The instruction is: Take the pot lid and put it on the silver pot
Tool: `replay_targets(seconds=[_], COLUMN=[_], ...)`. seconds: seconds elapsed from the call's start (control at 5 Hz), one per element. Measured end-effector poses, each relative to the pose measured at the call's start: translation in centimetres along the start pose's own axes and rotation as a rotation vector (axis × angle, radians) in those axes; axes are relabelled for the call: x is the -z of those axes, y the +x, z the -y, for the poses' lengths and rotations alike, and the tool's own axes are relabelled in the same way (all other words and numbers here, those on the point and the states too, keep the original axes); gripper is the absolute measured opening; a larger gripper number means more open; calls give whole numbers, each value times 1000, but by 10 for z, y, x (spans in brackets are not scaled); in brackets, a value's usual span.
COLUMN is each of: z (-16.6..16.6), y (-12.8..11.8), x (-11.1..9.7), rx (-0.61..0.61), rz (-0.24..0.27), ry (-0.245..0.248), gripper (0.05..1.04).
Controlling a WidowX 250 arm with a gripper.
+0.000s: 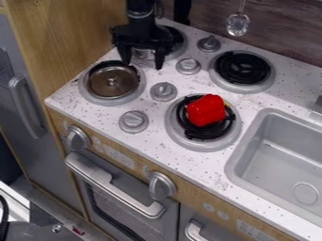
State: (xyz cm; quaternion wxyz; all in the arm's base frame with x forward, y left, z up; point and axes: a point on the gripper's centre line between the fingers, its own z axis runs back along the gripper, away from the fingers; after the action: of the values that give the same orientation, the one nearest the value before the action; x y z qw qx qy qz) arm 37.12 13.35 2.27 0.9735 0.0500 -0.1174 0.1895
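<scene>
Lid on the burner, claw open above the stove

The claw (142, 64) hangs open and holds nothing. Just behind it, toward twelve o'clock, a partly hidden silvery form (144, 54) is probably the pot. Toward eight o'clock the pot lid (113, 90) lies on a burner (92, 95): round, brownish with a metallic sheen, a small pale knob at its centre. Picking it up seems the current step; next, centre over the knob, lower and pinch.

Arm (140, 6) black throughout, rounded wrist section with faint greyish highlights, broad blocky crosspiece (140, 34) below, and a matching matte-black gripper (143, 65) with two slim, tapering fingers (159, 57).
</scene>
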Motion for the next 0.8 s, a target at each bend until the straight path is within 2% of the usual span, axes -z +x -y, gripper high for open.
replay_targets(seconds=[0.2,0.4,0.6,0.8], z=[-25,-37,-45,-50], y=[2,5,8,12], x=[12,32,51,62], rx=[-39,-68,-107,-131], rz=[-5,-32,-66,-86], ry=[44,58,54,53], gripper=[999,999,999,999])
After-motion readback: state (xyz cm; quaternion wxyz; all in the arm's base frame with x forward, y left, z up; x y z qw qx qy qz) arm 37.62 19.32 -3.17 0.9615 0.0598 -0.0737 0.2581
